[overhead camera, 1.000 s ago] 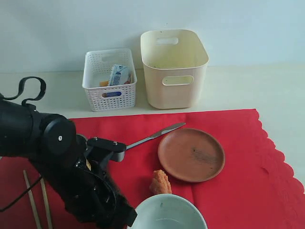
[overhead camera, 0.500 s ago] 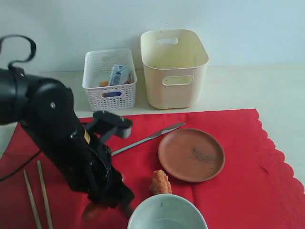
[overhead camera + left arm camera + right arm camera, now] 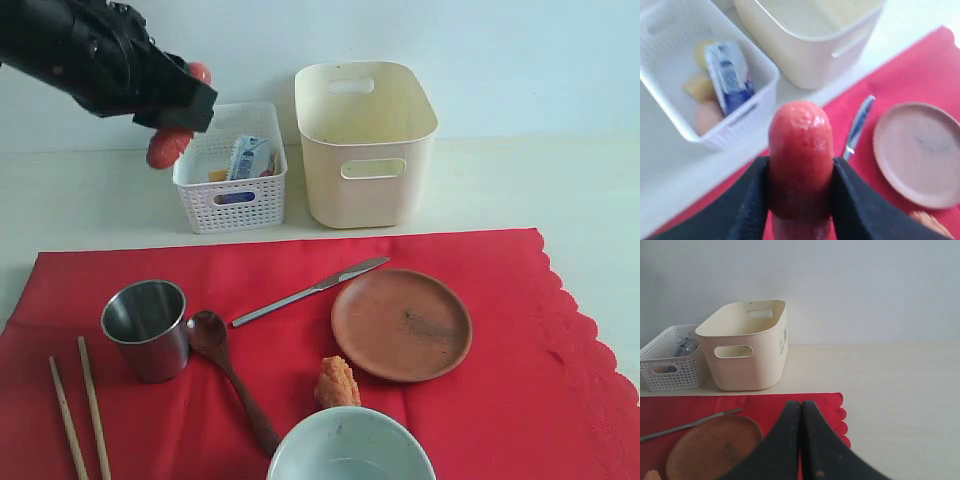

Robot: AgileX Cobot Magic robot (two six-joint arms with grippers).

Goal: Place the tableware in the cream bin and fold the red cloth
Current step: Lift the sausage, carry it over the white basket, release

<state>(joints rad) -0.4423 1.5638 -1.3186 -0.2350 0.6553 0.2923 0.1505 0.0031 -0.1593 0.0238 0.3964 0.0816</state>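
Note:
My left gripper [image 3: 180, 105] is raised at the back left, beside the white basket, shut on a red sausage [image 3: 167, 147]; the left wrist view shows the sausage [image 3: 800, 145] pinched between both black fingers. On the red cloth [image 3: 500, 380] lie a steel cup [image 3: 147, 328], a dark wooden spoon [image 3: 228, 375], two chopsticks [image 3: 80, 410], a silver knife [image 3: 310, 291], a brown plate [image 3: 401, 323] and a pale bowl [image 3: 350, 448]. The cream bin [image 3: 365, 140] stands behind the cloth. My right gripper [image 3: 801, 407] is shut on nothing, above the cloth near its scalloped edge.
A white lattice basket [image 3: 230, 165] left of the cream bin holds a milk carton [image 3: 250, 157] and some food. An orange food piece [image 3: 338, 382] lies on the cloth between plate and bowl.
The left arm rose from low over the front of the cloth to the back left by the basket, carrying the sausage. The cup and spoon came into view.

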